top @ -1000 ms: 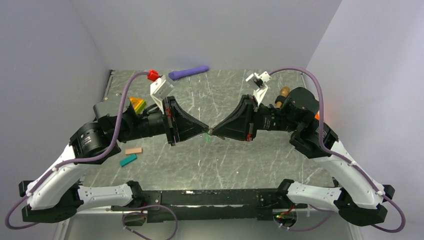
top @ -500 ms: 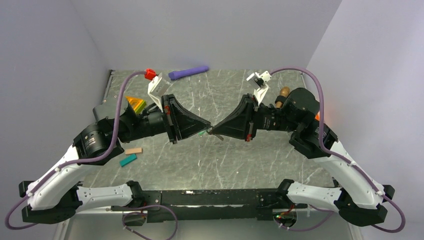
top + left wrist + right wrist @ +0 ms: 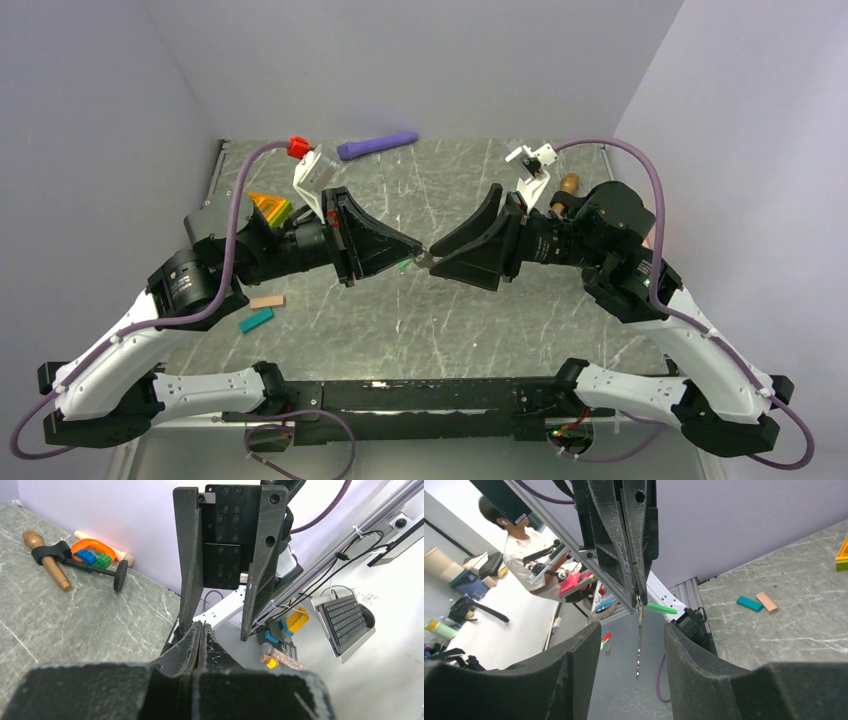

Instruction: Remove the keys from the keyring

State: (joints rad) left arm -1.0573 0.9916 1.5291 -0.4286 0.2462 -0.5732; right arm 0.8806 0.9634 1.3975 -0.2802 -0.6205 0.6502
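Observation:
My left gripper [image 3: 419, 249] is shut on a small keyring [image 3: 639, 640], from which a metal key hangs edge-on below its tips in the right wrist view. The tiny bright-green key [image 3: 659, 608] sticks out sideways beside those tips and shows below them from above [image 3: 404, 266]. My right gripper [image 3: 435, 257] faces the left one tip to tip and is open. Its jaws [image 3: 631, 630] stand either side of the hanging metal key without touching it. In the left wrist view my shut fingers [image 3: 200, 630] hide the ring and keys.
A tan block [image 3: 267, 301] and a teal block [image 3: 256, 320] lie near the left arm. An orange-yellow wedge [image 3: 268, 207] and a purple stick [image 3: 377, 145] sit at the back left. A gold microphone toy [image 3: 47, 560] lies at the back right.
My right gripper was shut at the ring, tip to tip with the left. It has opened and rolled. The ring and keys now hang from the left gripper alone.

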